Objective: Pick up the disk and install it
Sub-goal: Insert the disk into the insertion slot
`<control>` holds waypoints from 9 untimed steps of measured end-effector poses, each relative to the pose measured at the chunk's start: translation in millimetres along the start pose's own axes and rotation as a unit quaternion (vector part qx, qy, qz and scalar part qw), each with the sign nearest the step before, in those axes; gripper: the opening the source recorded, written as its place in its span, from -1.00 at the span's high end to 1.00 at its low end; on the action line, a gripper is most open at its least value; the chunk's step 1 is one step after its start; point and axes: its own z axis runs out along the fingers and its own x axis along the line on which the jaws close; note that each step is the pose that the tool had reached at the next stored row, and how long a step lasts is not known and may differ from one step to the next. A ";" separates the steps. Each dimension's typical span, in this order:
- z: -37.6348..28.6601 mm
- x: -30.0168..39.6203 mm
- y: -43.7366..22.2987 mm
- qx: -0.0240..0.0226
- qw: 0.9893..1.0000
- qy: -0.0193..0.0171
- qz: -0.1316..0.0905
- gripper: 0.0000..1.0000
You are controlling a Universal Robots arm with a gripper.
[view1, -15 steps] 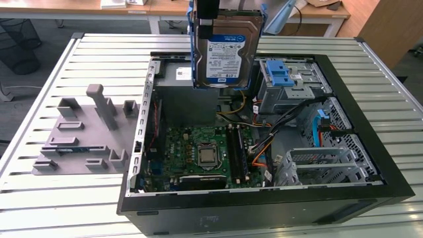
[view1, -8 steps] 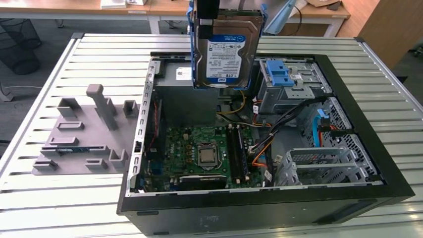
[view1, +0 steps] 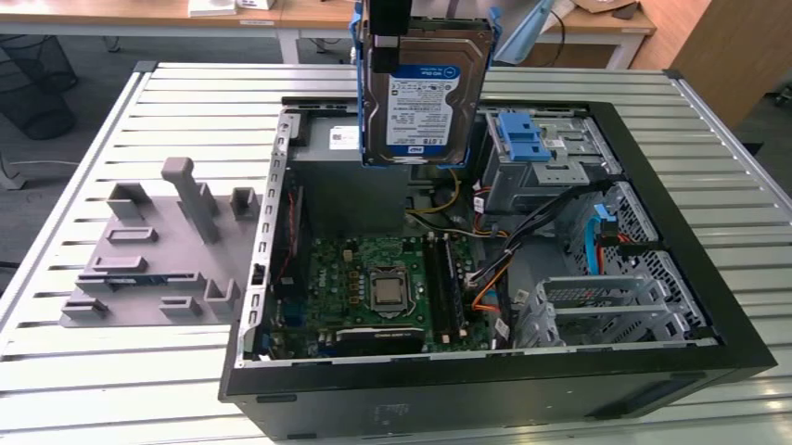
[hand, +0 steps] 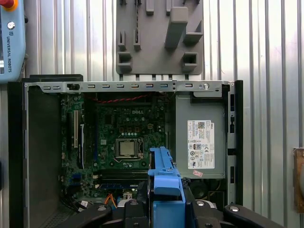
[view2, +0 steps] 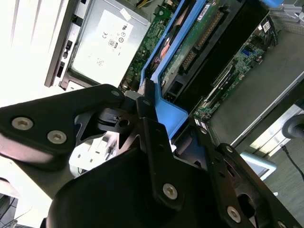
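The disk [view1: 425, 93], a silver drive with a white-and-blue label in a blue carrier frame, hangs upright above the open computer case [view1: 693, 306], over its back half. My gripper [view1: 427, 23] is shut on the disk's top end at the upper edge of the exterior view. In the second wrist view the black fingers [view2: 148, 114] clamp the blue frame [view2: 168, 111], and the disk's green circuit side [view2: 199, 33] faces sideways. In the first wrist view the blue carrier [hand: 166, 185] sits between the gripper [hand: 166, 211] fingers above the motherboard.
Inside the case lie the motherboard [view1: 384, 278], the grey power supply [hand: 199, 142] with a white sticker, a drive cage with a blue latch [view1: 526, 139] and loose cables. A grey fixture plate [view1: 161, 250] rests on the slatted table at the exterior view's left.
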 end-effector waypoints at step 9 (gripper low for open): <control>0.0 0.3 -0.1 0.000 1.000 0.000 0.000 0.27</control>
